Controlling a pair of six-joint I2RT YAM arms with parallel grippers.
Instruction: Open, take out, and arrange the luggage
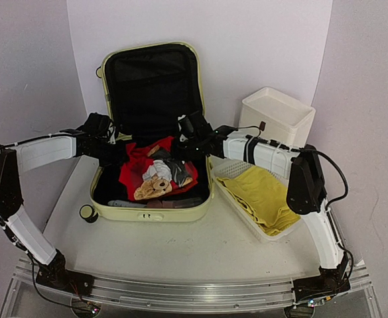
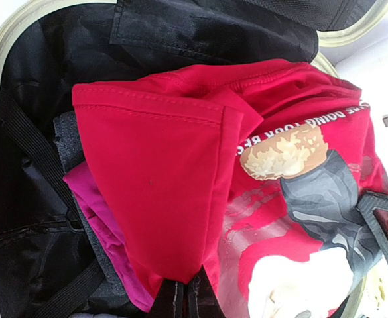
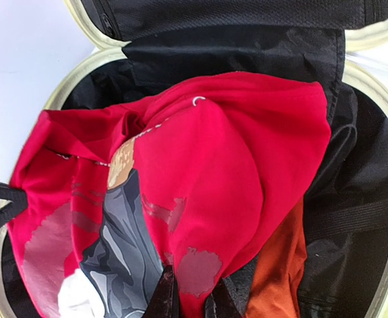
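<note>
The luggage, a pale yellow-green hard shell with rounded corners, is seen lying open at the middle of the bench, toward its back edge. Its lid is stood upright against the wall, and black woven lining is shown in both halves. One black caster is seen at its front left corner.

A red T-shirt of soft knit, printed with a grey, tan and white graphic, is heaped in the lower half. The left gripper is pressed together on a folded edge of this cloth, and the right gripper is pinched on another fold. A magenta garment and an orange garment are glimpsed beneath.

At the bench's right edge, a white mesh basket is filled with a yellow cloth. A white box is placed behind it.
</note>
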